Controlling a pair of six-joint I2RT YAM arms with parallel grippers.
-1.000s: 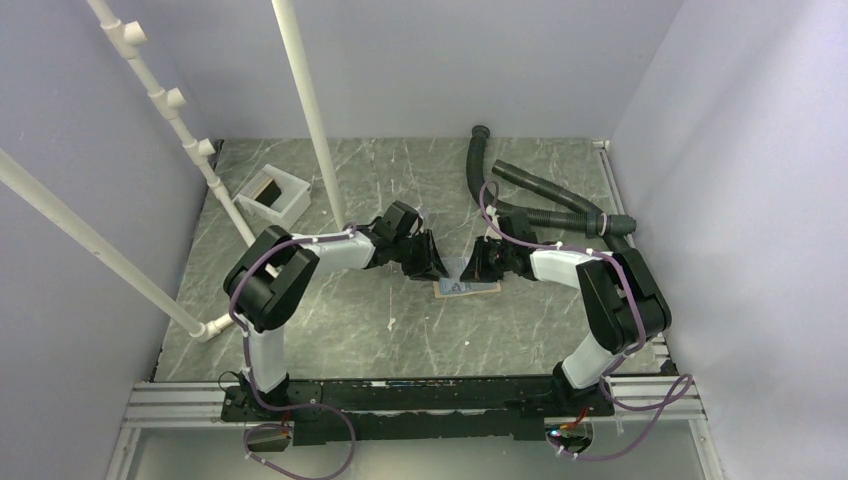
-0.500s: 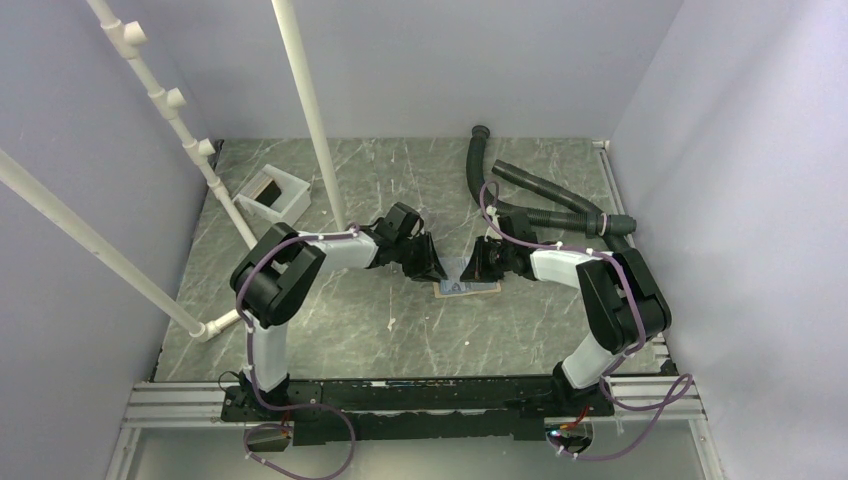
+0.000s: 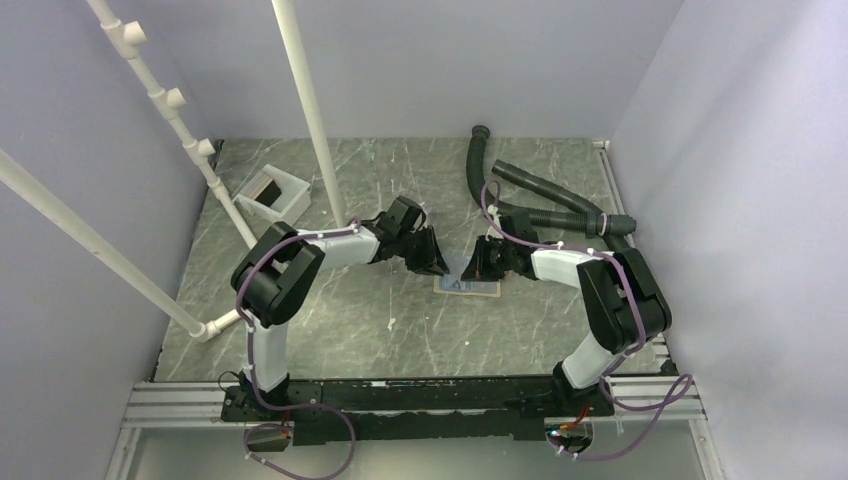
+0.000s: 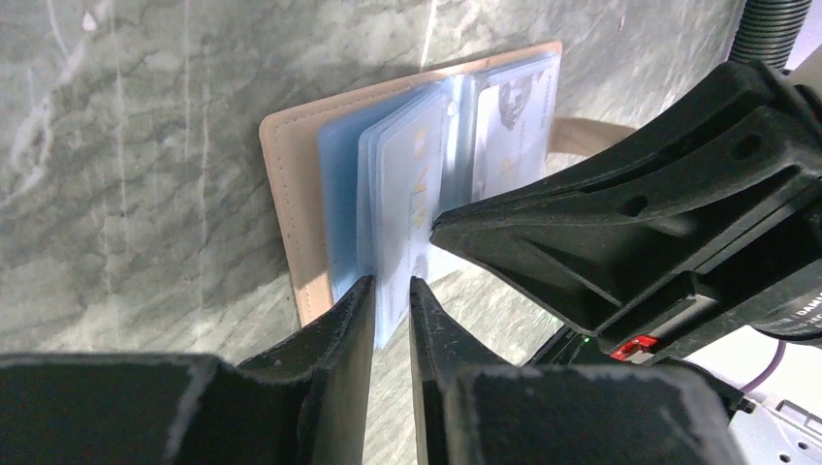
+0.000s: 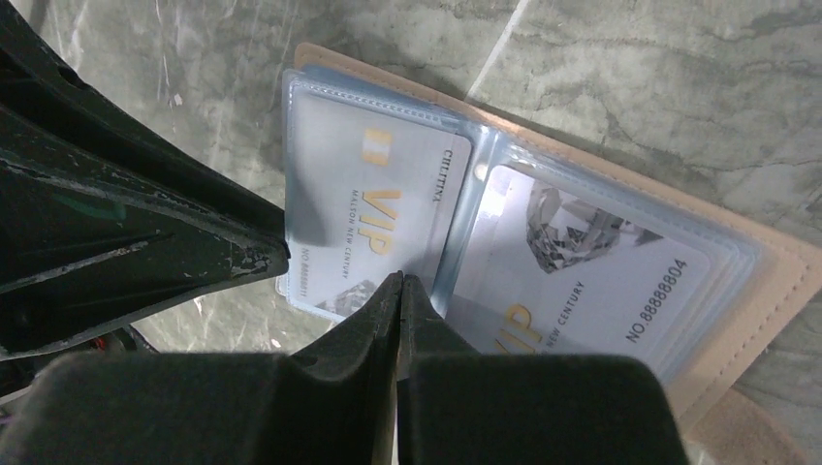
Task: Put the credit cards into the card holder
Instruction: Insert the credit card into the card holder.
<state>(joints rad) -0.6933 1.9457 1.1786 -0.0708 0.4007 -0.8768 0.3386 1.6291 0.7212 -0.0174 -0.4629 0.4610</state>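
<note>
1. The holder (image 3: 470, 286) lies open on the table (image 3: 400, 330), just toward 3 o'clock of its middle, with its clear leaves facing up.
2. Two cards (image 5: 378, 208) already sit in those leaves, one on each side of the fold. Both read VIP.
3. Left gripper (image 4: 392, 287): over the last second its jaws have drawn in to a thin slit. Seen from the top, it has edged a little toward 3 o'clock, onto the holder's 9 o'clock edge. The outer edge of a leaf (image 4: 407, 184) stands in that slit. I cannot tell whether the fingers pinch it or only flank it.
4. Right gripper (image 5: 399, 281): fully closed and holding nothing, with its tip down at the fold, coming from the holder's 1 o'clock side. It has not shifted, and it looks to be pinning the holder.
5. As I judge it, the left is taking a leaf to turn it and bare a free pocket, while the right keeps the holder still.
6. A thick black block with a pale tan side lies in the white tray (image 3: 290, 208) at 10 o'clock, well apart from the holder. The task looks part done.
7. Risk: the thin leaf may slip from the slit, or it may drag the holder.
</note>
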